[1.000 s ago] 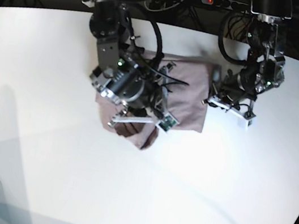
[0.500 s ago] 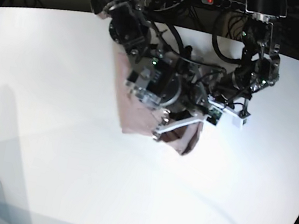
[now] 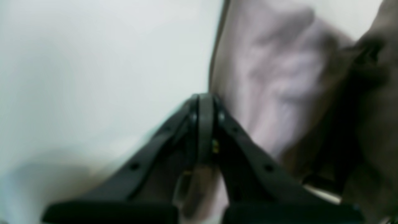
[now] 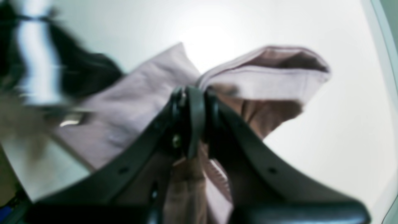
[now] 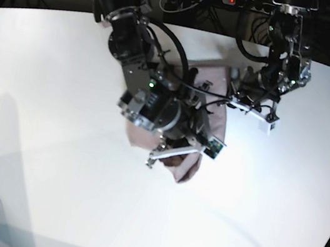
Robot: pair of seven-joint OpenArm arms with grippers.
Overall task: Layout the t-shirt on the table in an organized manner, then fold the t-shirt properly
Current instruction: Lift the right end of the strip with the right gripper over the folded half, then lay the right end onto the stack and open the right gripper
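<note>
Pink t-shirt bunched on the white table, pinched by both arms.

The table [image 5: 51, 161] is bare white around the cloth. The t-shirt [image 5: 217, 116] lies crumpled near the table's far middle, mostly under the two arms, with a folded flap hanging down toward the near side. The right gripper [image 4: 192, 102] has its jaws pressed onto a hemmed fold of mauve fabric, lifting it. The left gripper [image 3: 205, 105] is fully pressed together at the shirt's edge, cloth showing between its fingers.
</note>
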